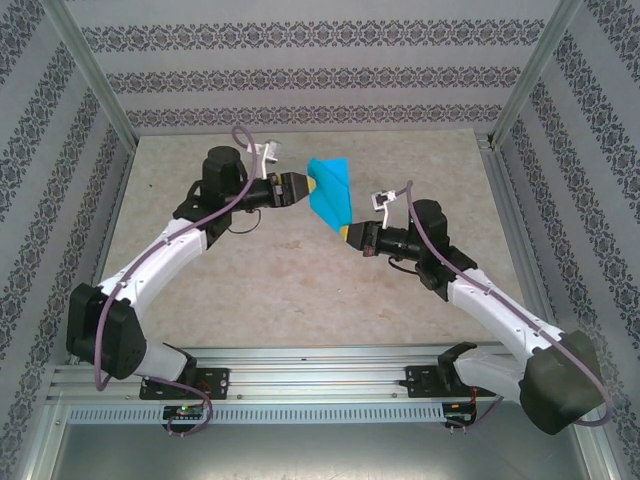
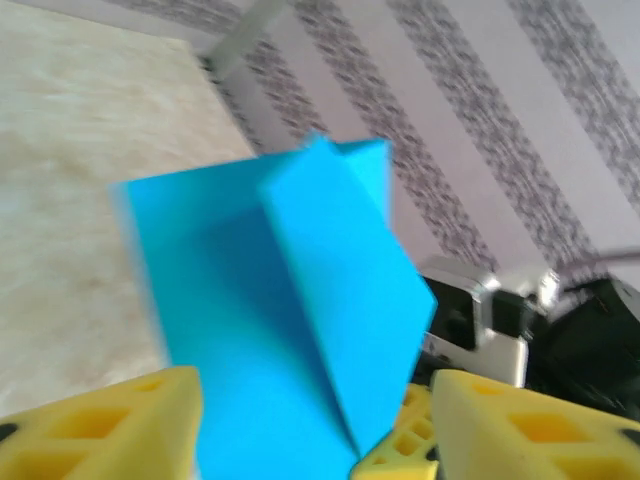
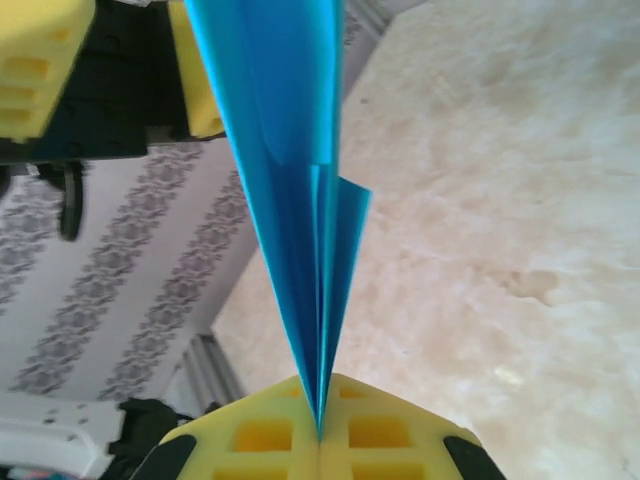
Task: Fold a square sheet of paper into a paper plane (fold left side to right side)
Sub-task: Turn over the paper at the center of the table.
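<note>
The paper plane (image 1: 330, 190) is hanging in the air above the table (image 1: 280, 300), between the two arms, creased into a narrow dart with its layers stacked. The right gripper (image 3: 320, 425) is pinching it. In the right wrist view its yellow pads are pressing flat together with the blue layers running down into the seam between them, so those jaws are fully closed on the plane's narrow end. The left gripper (image 1: 305, 187) is standing at the plane's wider end with its jaws well apart. In the left wrist view its fingers (image 2: 110, 420) are flanking the paper on both sides and nothing is being squeezed there (whether either pad is brushing the sheet, I cannot tell).

The step in hand looks like leaving the folded plane to one grip alone. To do it well, the right arm should be holding its pinch firm and its wrist steady, since that is the only hold. The left arm should be drawing straight back along the plane's flat face rather than sideways, so no pad is catching the flap that is splaying open. Thin paper like this is likely to be flexing at any snag, which could be pulling the creases apart.
</note>
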Controlling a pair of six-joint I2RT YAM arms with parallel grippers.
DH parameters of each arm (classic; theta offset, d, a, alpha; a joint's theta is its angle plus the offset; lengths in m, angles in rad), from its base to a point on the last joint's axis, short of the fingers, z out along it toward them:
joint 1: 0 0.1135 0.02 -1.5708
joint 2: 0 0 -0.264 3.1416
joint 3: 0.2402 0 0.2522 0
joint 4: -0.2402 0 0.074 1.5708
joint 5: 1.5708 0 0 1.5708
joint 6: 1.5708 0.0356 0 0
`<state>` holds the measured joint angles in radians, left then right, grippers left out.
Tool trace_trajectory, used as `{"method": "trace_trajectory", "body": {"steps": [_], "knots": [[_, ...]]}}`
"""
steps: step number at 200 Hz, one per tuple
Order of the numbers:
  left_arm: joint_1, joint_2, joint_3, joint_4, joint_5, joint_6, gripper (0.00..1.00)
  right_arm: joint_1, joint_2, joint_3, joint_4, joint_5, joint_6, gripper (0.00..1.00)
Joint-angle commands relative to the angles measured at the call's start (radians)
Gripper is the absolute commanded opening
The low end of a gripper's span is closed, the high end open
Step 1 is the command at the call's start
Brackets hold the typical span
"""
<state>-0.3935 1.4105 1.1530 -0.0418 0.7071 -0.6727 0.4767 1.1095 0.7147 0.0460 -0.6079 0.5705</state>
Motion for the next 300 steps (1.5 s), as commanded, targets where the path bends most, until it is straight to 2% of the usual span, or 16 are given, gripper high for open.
{"method": "trace_trajectory", "body": {"steps": [1, 16, 29, 43, 67, 97, 129, 148, 160, 181, 197, 210, 243, 268, 282, 300], "knots": [[0.088, -0.137, -0.025, -0.205, -0.187, 0.084, 0.74, 0.119, 0.012, 0.133, -0.449, 0.445, -0.297, 0.00], [0.138, -0.211, -0.038, -0.350, -0.395, 0.090, 0.81, 0.229, 0.080, 0.213, -0.605, 0.719, -0.356, 0.00], [0.177, -0.262, -0.055, -0.460, -0.575, 0.066, 0.86, 0.316, 0.159, 0.278, -0.724, 0.988, -0.341, 0.00], [0.223, -0.299, -0.094, -0.519, -0.678, 0.021, 0.88, 0.406, 0.287, 0.365, -0.866, 1.235, -0.310, 0.00], [0.304, -0.333, -0.183, -0.521, -0.673, -0.043, 0.88, 0.536, 0.531, 0.518, -1.086, 1.507, -0.233, 0.00], [0.374, -0.309, -0.250, -0.489, -0.582, -0.071, 0.88, 0.616, 0.818, 0.685, -1.270, 1.620, -0.169, 0.00], [0.393, -0.261, -0.275, -0.464, -0.509, -0.057, 0.88, 0.670, 1.012, 0.786, -1.291, 1.592, -0.181, 0.01], [0.393, -0.225, -0.289, -0.442, -0.450, -0.040, 0.87, 0.691, 1.066, 0.812, -1.276, 1.553, -0.195, 0.12], [0.393, -0.196, -0.297, -0.429, -0.410, -0.031, 0.86, 0.701, 1.063, 0.812, -1.246, 1.501, -0.207, 0.24], [0.392, -0.126, -0.316, -0.390, -0.301, -0.015, 0.84, 0.718, 0.955, 0.746, -1.100, 1.361, -0.270, 0.50], [0.381, -0.063, -0.331, -0.350, -0.216, -0.014, 0.81, 0.719, 0.820, 0.684, -1.002, 1.236, -0.286, 0.62], [0.354, -0.020, -0.342, -0.314, -0.172, -0.017, 0.81, 0.717, 0.710, 0.639, -0.951, 1.190, -0.281, 0.70], [0.229, 0.093, -0.350, -0.183, -0.096, -0.063, 0.80, 0.660, 0.459, 0.535, -0.847, 1.127, -0.275, 0.82], [0.127, 0.176, -0.320, -0.112, -0.107, -0.097, 0.80, 0.565, 0.291, 0.428, -0.711, 1.049, -0.294, 0.97], [0.078, 0.224, -0.291, -0.079, -0.104, -0.112, 0.79, 0.501, 0.216, 0.354, -0.617, 1.010, -0.301, 0.98], [0.029, 0.285, -0.248, -0.052, -0.107, -0.124, 0.78, 0.391, 0.139, 0.267, -0.509, 0.895, -0.269, 0.98]]}}
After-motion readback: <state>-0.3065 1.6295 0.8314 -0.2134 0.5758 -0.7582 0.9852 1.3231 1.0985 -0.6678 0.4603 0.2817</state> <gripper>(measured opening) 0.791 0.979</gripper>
